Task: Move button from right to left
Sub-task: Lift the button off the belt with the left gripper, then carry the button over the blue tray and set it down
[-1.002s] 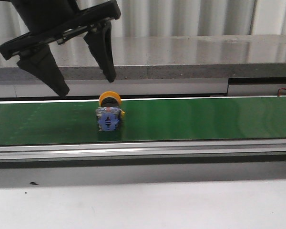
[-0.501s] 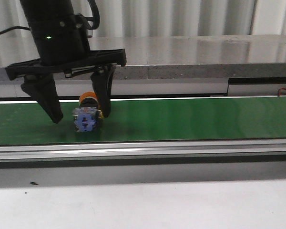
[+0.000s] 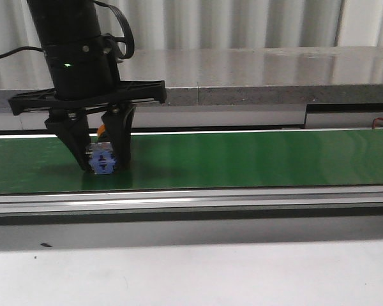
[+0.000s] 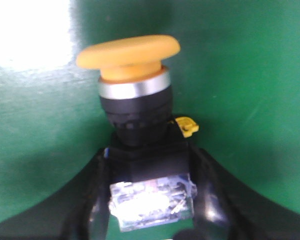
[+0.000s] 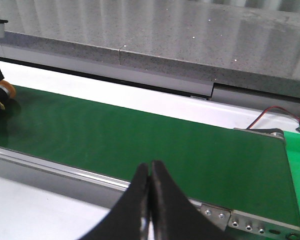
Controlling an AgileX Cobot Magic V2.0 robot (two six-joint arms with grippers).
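Jaws of the left gripper (image 3: 103,162) pinch one button (image 4: 135,107) at its boxy block, smooth yellow mushroom cap, left-centre on the matte green belt (image 3: 255,159). Right gripper (image 5: 150,172) pressed together.

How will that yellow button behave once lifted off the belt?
Probably rigid: the button looks like hard plastic. Probably top-heavy, since the left end effector grips only its rear block. Its round cap could roll if dropped on the green belt.
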